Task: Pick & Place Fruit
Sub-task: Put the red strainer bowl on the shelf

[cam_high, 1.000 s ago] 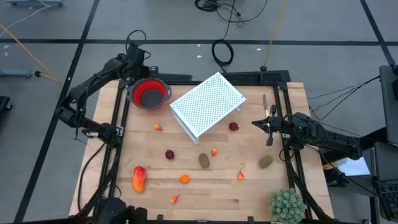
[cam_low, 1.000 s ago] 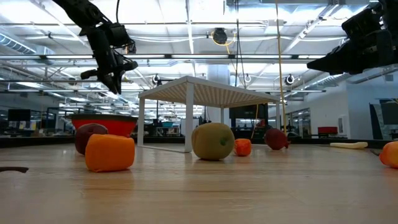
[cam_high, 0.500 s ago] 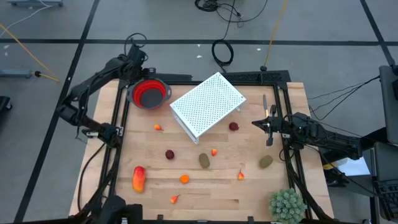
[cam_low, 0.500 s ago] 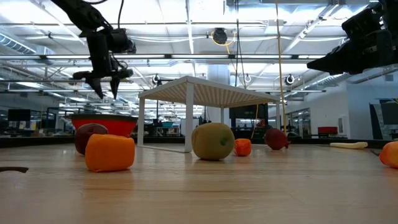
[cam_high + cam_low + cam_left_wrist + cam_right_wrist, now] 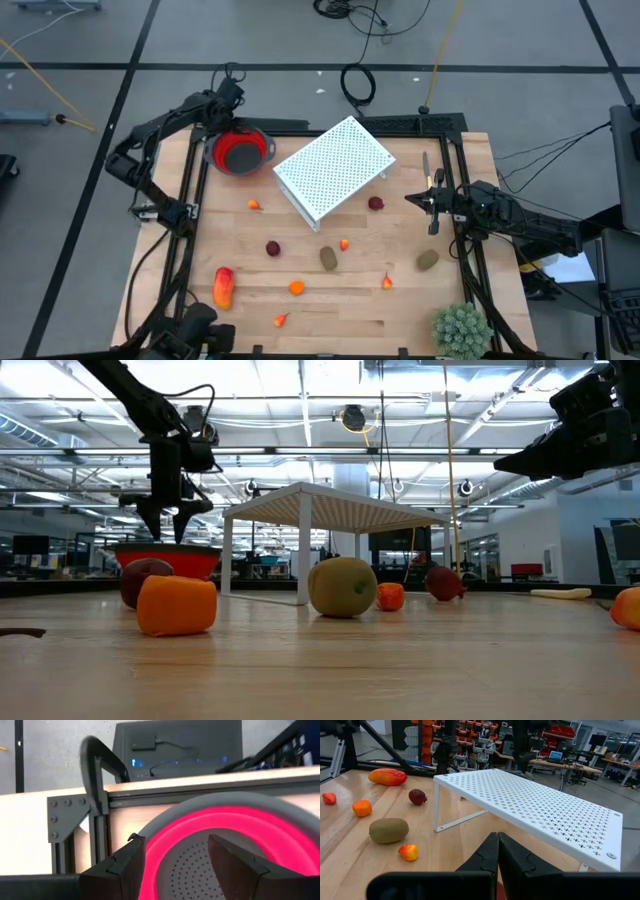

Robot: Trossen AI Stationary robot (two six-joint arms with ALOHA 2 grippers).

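- Left gripper (image 5: 166,526): hangs directly over the red bowl (image 5: 240,152) at the table's far-left corner. Its fingers (image 5: 131,865) stand apart with nothing between them; only the bowl's perforated floor shows in the gap in the left wrist view.
- Change noted: a second ago this gripper was higher, tilted and nearly closed beside the bowl; half a second ago it had spread. It now points down at a slant, lower, just above the rim. Judgement: nothing appears to have been let go into the bowl, and it looks empty in these views.
- Right gripper (image 5: 497,851): fingers pressed together, empty, parked over the table's right edge, level with the white perforated shelf (image 5: 334,170).
- Fruit on the table, all undisturbed over the last second: a dark red ball (image 5: 375,203) near the shelf's right leg; a second dark red ball (image 5: 273,248) mid-table; a brown-green oval (image 5: 328,258) beside it toward the near edge; another oval (image 5: 427,261) near the right edge; the long red-orange piece (image 5: 222,287) at the near-left; small orange bits (image 5: 297,288) scattered between.
- Spiky green plant (image 5: 461,329): near-right corner, not involved.
- Assessment: the pieces are not yet placed, and the left arm appears free to fetch one.
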